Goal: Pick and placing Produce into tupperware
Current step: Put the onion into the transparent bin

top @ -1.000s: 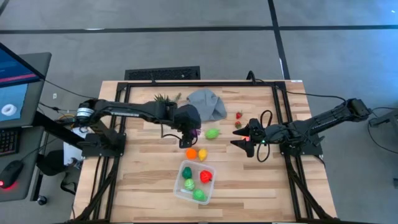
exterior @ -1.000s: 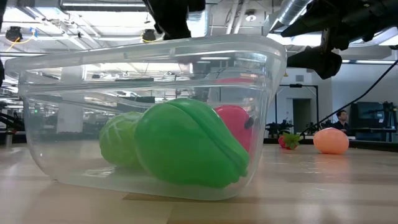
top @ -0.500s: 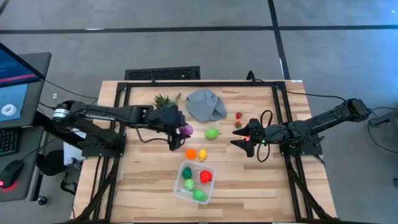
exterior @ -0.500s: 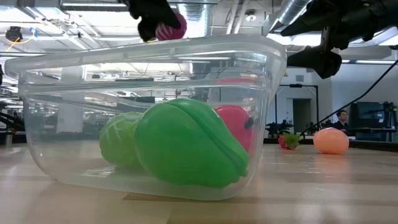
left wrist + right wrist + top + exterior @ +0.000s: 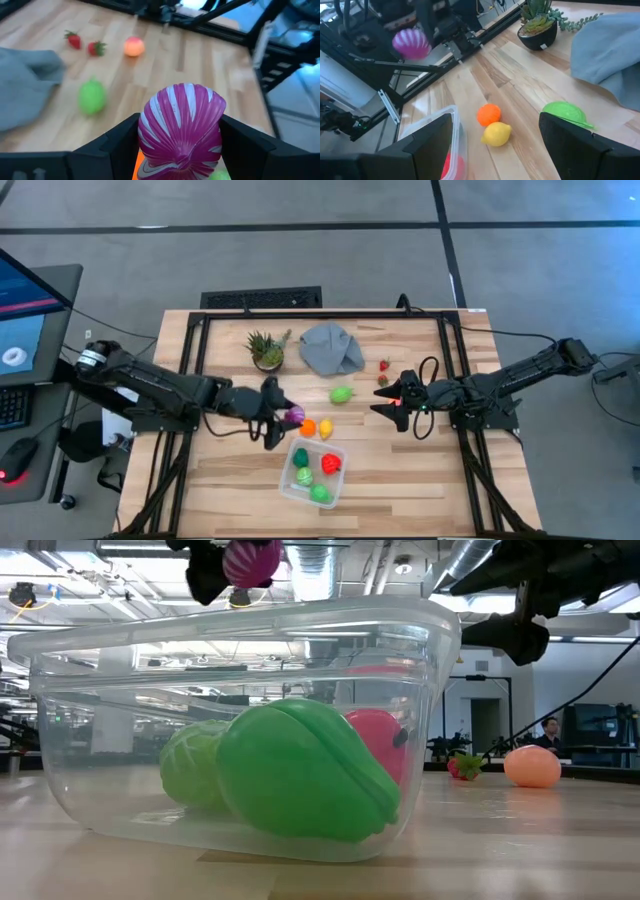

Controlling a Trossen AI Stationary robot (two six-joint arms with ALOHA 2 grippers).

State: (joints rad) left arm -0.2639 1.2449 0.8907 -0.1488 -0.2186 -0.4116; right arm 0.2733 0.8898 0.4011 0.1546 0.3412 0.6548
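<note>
The tupperware (image 5: pixel 313 473) is a clear box near the table's front middle, with green and red produce (image 5: pixel 300 770) inside. My left gripper (image 5: pixel 288 418) hangs just beyond its far left corner, shut on a purple-and-white striped piece of produce (image 5: pixel 181 127). On the wood beyond the box lie an orange piece (image 5: pixel 308 427), a yellow lemon (image 5: pixel 325 428), a green piece (image 5: pixel 342 394) and two strawberries (image 5: pixel 383 372). My right gripper (image 5: pixel 390 407) hovers open right of these, with nothing between its fingers. My left gripper pinches the striped piece by its two opposite sides (image 5: pixel 150 135) between the two fingers (image 5: pixel 115 150). The fingers come from the table's left, slanting a little downward. The piece is lifted clear of the table, higher than the tupperware's rim (image 5: pixel 240 620).
A small potted plant (image 5: pixel 266 350) and a crumpled grey cloth (image 5: pixel 332 348) sit at the far middle. A black metal frame (image 5: pixel 200 330) runs along the table's edges. Bare wood lies left and right of the tupperware.
My left gripper has carried the striped piece from the table's far middle toward the near edge and a little left, up to the tupperware's far corner. It has turned somewhat and now slants downward. The piece has stayed in the shut fingers.
</note>
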